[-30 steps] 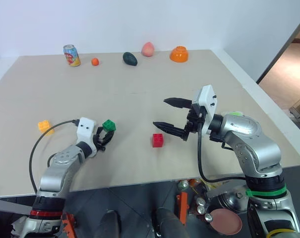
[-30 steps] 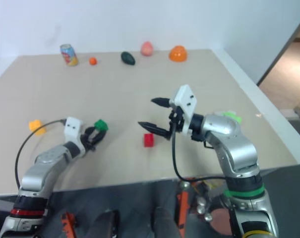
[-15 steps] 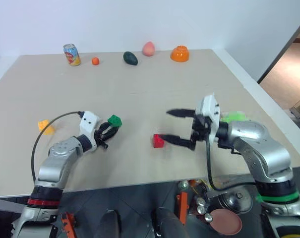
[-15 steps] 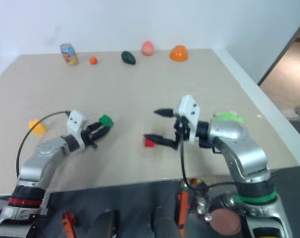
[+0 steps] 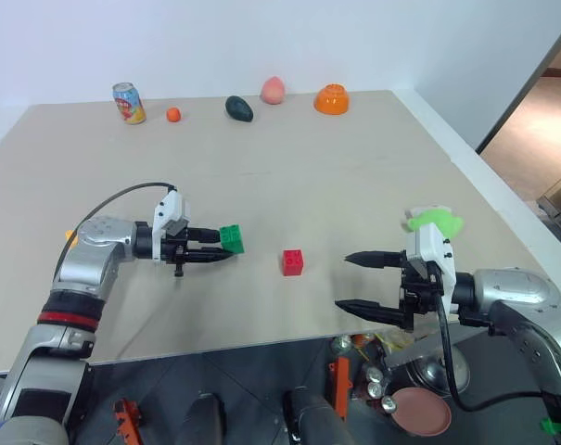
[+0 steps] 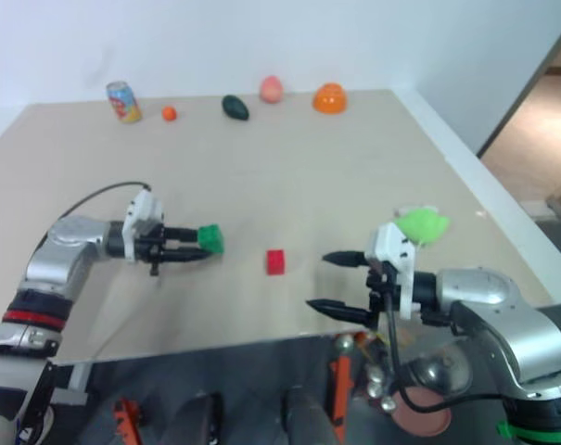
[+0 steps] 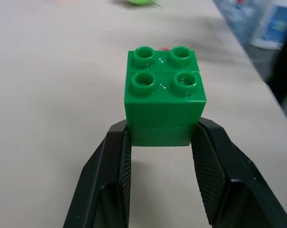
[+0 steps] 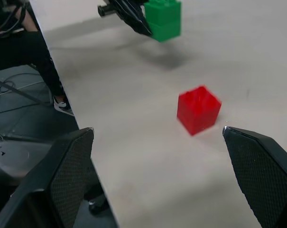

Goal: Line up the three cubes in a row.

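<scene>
Holding the green cube (image 5: 231,239) off the table (image 5: 289,167), my left gripper (image 5: 226,250) has its two fingers squeezed on the cube's lower sides, at the middle left of the head picture. My biggest worry is the grip: only the tips pinch it, so a quick swing could make it slip and tumble away. Next, the red cube (image 5: 293,262) sits near the picture's middle, just right of the green one; if I come down too close, I may knock it out of place. My right gripper (image 5: 355,281), lower right, is spread wide and empty, so it cannot help. Smallest worry: the yellow-orange cube (image 5: 70,237) peeks out behind my left arm, where I could bump it.
</scene>
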Available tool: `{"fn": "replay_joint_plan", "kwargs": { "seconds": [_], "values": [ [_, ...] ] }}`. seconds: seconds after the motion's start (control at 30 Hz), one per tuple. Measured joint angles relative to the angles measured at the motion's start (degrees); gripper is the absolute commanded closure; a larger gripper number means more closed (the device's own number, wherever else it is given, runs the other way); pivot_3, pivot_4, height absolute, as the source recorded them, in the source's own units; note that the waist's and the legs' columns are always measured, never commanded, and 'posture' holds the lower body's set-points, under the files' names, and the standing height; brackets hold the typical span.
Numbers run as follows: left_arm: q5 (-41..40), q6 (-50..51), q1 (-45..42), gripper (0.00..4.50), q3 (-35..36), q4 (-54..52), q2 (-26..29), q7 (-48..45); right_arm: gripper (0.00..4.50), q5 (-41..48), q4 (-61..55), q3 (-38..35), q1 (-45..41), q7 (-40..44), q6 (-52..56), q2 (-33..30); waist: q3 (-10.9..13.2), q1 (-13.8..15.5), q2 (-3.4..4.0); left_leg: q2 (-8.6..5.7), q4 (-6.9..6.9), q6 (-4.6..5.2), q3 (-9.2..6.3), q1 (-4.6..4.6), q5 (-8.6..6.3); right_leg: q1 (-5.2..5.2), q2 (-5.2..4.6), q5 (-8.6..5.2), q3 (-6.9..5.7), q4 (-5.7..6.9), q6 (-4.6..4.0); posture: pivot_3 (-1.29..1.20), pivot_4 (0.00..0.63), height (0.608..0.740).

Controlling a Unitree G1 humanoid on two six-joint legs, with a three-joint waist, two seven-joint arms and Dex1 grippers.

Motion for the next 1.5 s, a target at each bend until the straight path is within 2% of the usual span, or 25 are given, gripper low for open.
{"fn": "replay_joint_plan", "kwargs": {
  "seconds": [0.13,0.23,0.4,0.53,0.8,1.0,1.5],
  "values": [
    [2.15,-3.45,-1.36,3.24,-1.54,6.12,-0.40,-3.80,0.00,1.65,-3.10,-2.02,1.92,-2.97,1.31,0.05,0.00,0.07,0.00,0.01,0.00,0.00,-0.03,-0.03,0.00,0.00,0.00,0.00,-0.03,0.00,0.00,0.00,0.150,0.738],
    [3.72,-5.97,-4.38,3.24,-1.87,12.15,-3.60,-4.21,0.00,3.13,-7.48,-4.00,7.04,-5.45,2.52,0.07,0.00,0.52,-0.01,-0.01,0.17,0.00,-0.14,-0.24,0.00,-0.03,-0.01,-0.03,-0.11,0.00,0.05,0.00,0.150,0.738],
    [5.37,-9.73,-8.43,3.24,-1.87,17.74,-6.94,-3.83,0.00,4.70,-11.14,-6.44,10.41,-8.54,3.01,0.09,0.00,0.43,-0.04,-0.04,0.33,0.00,-0.13,-0.31,0.00,-0.02,-0.03,0.02,-0.07,0.00,0.13,0.00,0.150,0.738],
    [5.50,-10.03,-9.03,3.24,-2.08,18.54,-9.17,-3.93,0.00,5.75,-12.53,-6.55,11.54,-10.58,3.42,0.16,0.00,0.15,-0.04,-0.02,0.33,0.01,-0.15,-0.25,0.00,-0.01,0.00,0.05,-0.08,0.00,0.10,0.00,0.150,0.738],
    [8.84,-14.79,-9.02,3.24,-3.12,21.10,-8.99,-4.05,0.00,6.67,-12.70,-6.53,11.65,-12.30,3.42,0.15,0.00,0.10,-0.04,-0.02,0.33,0.01,-0.15,-0.24,0.00,0.01,-0.01,0.05,-0.06,0.01,0.10,0.00,0.150,0.738],
    [11.61,-19.88,-8.91,3.24,-2.95,23.59,-9.06,1.15,0.00,6.64,-12.51,-5.71,9.96,-12.42,3.29,0.15,0.00,0.14,-0.04,-0.02,0.33,0.01,-0.16,-0.25,0.00,0.02,0.00,0.06,-0.07,0.01,0.12,0.00,0.150,0.738],
    [10.91,-17.85,-5.52,3.24,-1.97,19.87,-9.37,1.94,0.00,5.02,-10.08,-2.90,7.17,-12.06,2.23,0.14,-0.01,0.16,-0.04,-0.02,0.33,0.01,-0.15,-0.22,0.00,0.04,0.00,0.06,-0.07,0.01,0.13,0.00,0.150,0.738]
  ]
}}
